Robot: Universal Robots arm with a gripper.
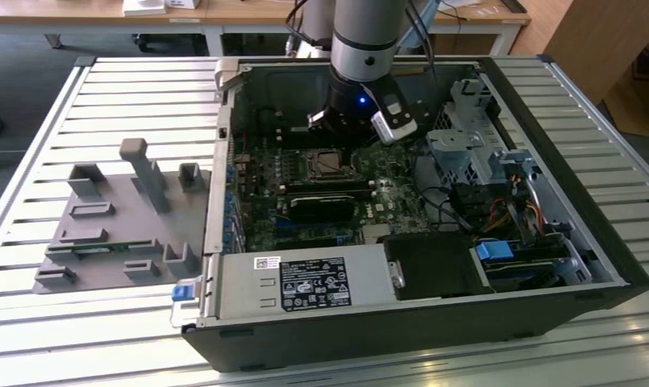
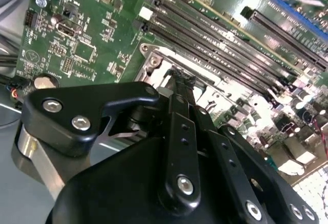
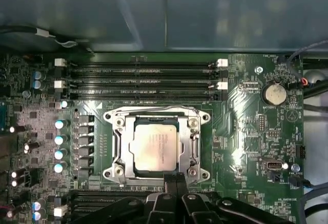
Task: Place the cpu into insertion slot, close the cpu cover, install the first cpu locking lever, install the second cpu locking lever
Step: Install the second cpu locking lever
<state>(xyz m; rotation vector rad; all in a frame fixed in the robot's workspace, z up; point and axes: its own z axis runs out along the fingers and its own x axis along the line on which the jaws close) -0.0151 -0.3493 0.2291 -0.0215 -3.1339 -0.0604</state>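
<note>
Hovering low inside the open computer case (image 1: 432, 266), the gripper (image 3: 175, 180) is seen at the edge of the insertion slot (image 3: 156, 144), its two fingers drawn together with nothing visibly held between them. The cpu (image 3: 155, 147) is already seated in the slot, and the cpu cover (image 3: 190, 141) appears to be lying flat around it, the chip's dull metal top showing through the window. A thin wire lever (image 3: 154, 110) is traced along the socket's far edge beside the memory slots (image 3: 141, 80); whether it is hooked cannot be told. The step in hand is judged to be lever work: it is best done with a narrow fingertip contact on the wire alone, pressed steadily and kept off the cover and the neighbouring capacitors (image 3: 60, 146).
</note>
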